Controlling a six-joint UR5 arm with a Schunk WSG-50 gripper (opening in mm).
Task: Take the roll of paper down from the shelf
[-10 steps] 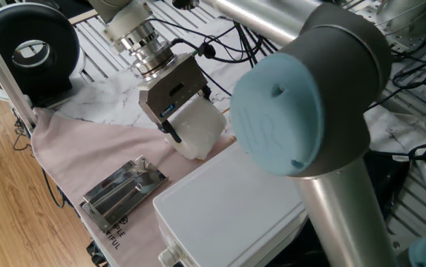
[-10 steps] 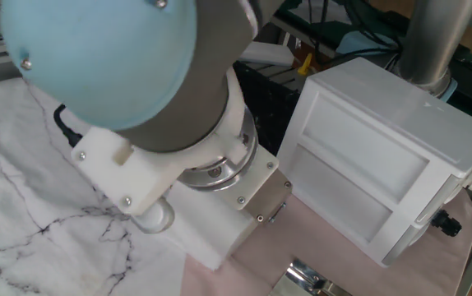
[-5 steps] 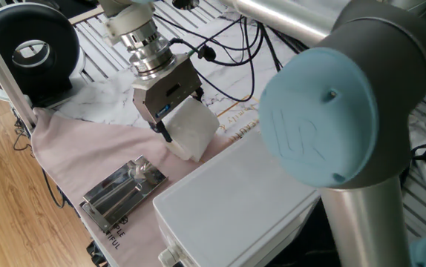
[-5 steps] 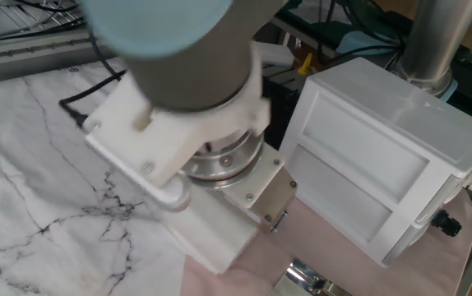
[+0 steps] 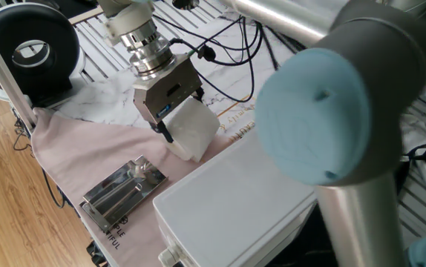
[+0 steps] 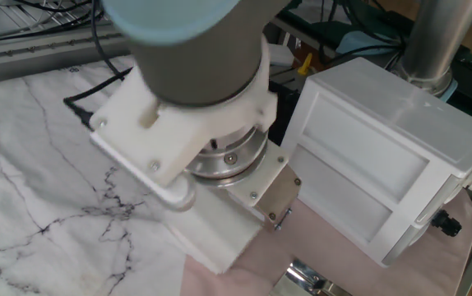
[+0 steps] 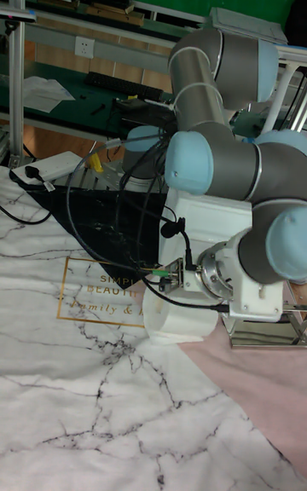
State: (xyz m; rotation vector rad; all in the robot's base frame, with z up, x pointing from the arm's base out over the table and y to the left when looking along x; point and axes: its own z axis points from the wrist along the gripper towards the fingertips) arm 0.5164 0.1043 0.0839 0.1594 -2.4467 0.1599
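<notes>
Soft white toilet-paper roll is between opening fingers of two-finger gripper, slightly nearer flat shiny chrome shelf than a second ago; only set-down remains

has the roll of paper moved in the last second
Yes. In one fixed view the roll of paper, between the gripper's opening fingers, has shifted slightly left, away from the white box.

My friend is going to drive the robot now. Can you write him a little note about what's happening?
Gripper: opening around the roll of paper, over the table beside the white box.
Shelf: lies on the pink cloth, with nothing on it.
Done: roll is off the shelf.
Left: set the roll down and let go.
</notes>
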